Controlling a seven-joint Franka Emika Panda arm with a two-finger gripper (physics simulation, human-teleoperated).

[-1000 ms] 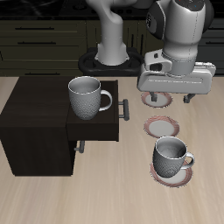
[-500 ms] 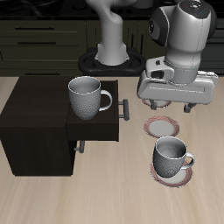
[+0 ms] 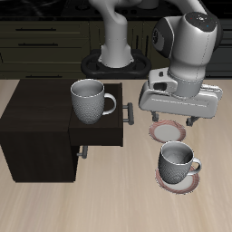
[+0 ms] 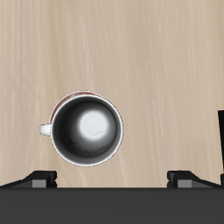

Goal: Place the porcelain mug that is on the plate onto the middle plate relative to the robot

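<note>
The porcelain mug (image 3: 177,162), glossy grey-white with a dark inside, stands upright on the plate (image 3: 182,182) nearest the table's front edge. The middle plate (image 3: 169,133) lies bare just behind it. My gripper (image 3: 172,119) is open and empty, and hovers above the middle plate, higher than the mug and a little behind it. In the wrist view the mug (image 4: 86,129) shows from straight above with its handle out to one side. The plate's reddish rim (image 4: 59,106) peeks out beside it, and my fingertips (image 4: 42,178) stand wide apart. The third plate is hidden behind my hand.
A matte speckled mug (image 3: 88,100) stands in the dark cabinet's pulled-out drawer (image 3: 101,134). The drawer's handle points toward the plates. The drawer's dark edge shows in the wrist view (image 4: 220,140). The robot's base (image 3: 113,59) is at the back.
My gripper has moved toward the table's front edge and lower, from above the rearmost plate to above the middle plate. It stays open. The mugs and plates have not moved.
</note>
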